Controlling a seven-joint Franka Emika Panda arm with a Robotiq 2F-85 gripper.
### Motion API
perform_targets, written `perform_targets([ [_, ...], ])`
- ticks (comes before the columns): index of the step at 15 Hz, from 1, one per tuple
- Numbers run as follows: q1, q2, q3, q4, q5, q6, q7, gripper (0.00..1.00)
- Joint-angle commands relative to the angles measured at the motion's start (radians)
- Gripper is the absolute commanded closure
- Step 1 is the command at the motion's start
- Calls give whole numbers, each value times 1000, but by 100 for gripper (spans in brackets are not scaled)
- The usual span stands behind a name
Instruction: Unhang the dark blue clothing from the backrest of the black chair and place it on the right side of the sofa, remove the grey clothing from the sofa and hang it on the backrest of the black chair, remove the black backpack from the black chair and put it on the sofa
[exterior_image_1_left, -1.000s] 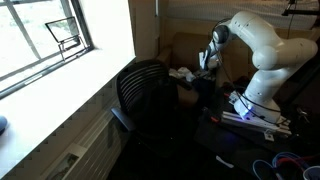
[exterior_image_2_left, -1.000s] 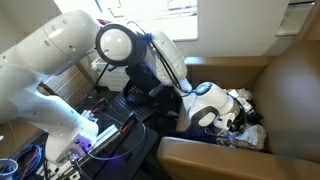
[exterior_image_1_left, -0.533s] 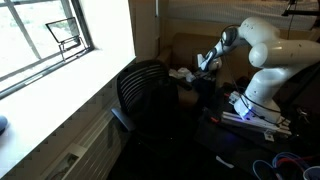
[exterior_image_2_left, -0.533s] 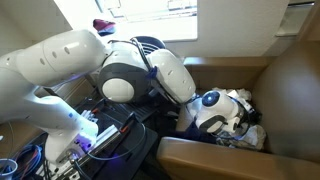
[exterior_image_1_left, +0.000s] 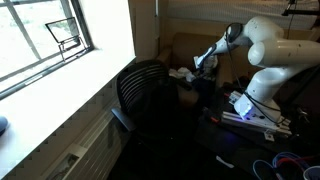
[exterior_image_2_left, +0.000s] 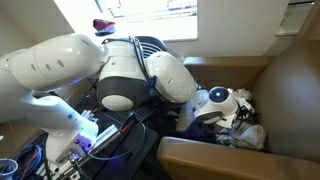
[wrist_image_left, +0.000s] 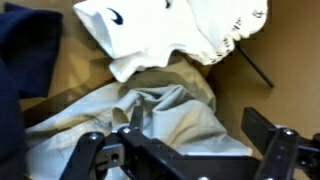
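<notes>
Hovering wide open and empty, the pincer (wrist_image_left: 185, 150) sits over the grey clothing (wrist_image_left: 170, 112) heaped on the sofa (wrist_image_left: 290, 60), seemingly lined up to grasp it; dark blue clothing (wrist_image_left: 20, 60) lies at nine o'clock.

— Was there room under the gripper (wrist_image_left: 178, 140)?
— Little. Its jaws stood wide, just above the bunched grey clothing (wrist_image_left: 170, 110). A white cloth (wrist_image_left: 170, 30) lay beyond, and dark blue clothing (wrist_image_left: 20, 60) crowded 1 edge.
— Any bare spot?
— Tan sofa (wrist_image_left: 290, 50) seat by the thin dark strap (wrist_image_left: 255, 68).
— And the black chair (exterior_image_1_left: 150, 95)?
— It stood close beside the sofa.
</notes>
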Motion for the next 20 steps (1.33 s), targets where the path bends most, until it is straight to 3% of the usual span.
perform_targets([
  [1,0,0,1,3,14,-15,-18,0],
  [3,1,0,0,3,6,-10,-8,0],
  [5,80,-5,-100,18,-3,-67,5,0],
  [6,104,21,-99,49,119,-133,-149,0],
  [8,143,61,-132,84,185,-228,-226,0],
  [9,191,74,-192,91,222,-267,-235,0],
  [10,133,26,-128,33,162,-202,-182,0],
  [11,198,41,-190,47,300,-231,-269,0],
  [12,216,54,-206,54,304,-235,-267,0],
  [14,349,60,-390,42,315,-166,-147,0],
  [16,437,59,-522,11,369,-130,-93,0],
  [18,525,59,-649,-36,324,-106,37,0],
  [19,459,59,-559,21,370,-158,-73,0],
  [20,495,59,-609,6,367,-151,-31,0],
])
